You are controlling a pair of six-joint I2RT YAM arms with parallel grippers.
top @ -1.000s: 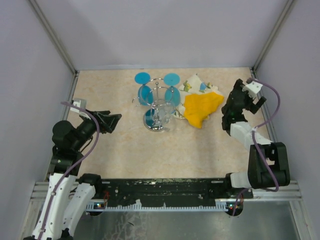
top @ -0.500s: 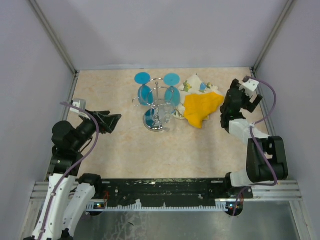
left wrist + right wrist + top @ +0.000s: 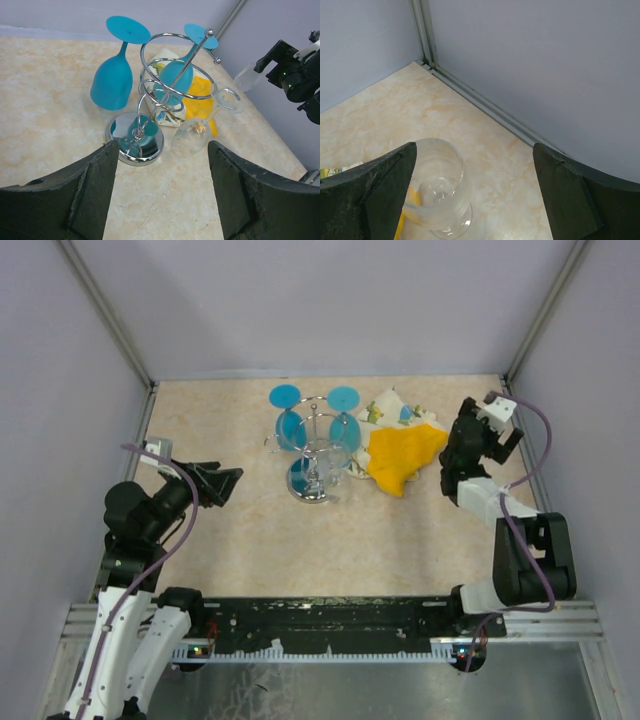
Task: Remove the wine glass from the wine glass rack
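The chrome wine glass rack (image 3: 315, 455) stands mid-table; in the left wrist view its round base (image 3: 134, 145) and wire loops show. Two blue wine glasses (image 3: 112, 82) (image 3: 175, 80) and one clear wine glass (image 3: 192, 137) hang upside down from it. Another clear wine glass (image 3: 437, 187) stands upright on the table, just inside the left finger of my open right gripper (image 3: 475, 165); no finger touches it. It also shows in the left wrist view (image 3: 247, 77). My left gripper (image 3: 162, 165) is open and empty, well short of the rack.
A yellow cloth (image 3: 400, 455) lies on a patterned cloth (image 3: 385, 405) between the rack and the right gripper (image 3: 485, 430). The enclosure walls meet in a corner rail (image 3: 427, 35) close behind the standing glass. The left gripper (image 3: 225, 480) is by the left wall.
The right gripper has shifted slightly to the left near the back right corner. The left arm and the rack have not moved.
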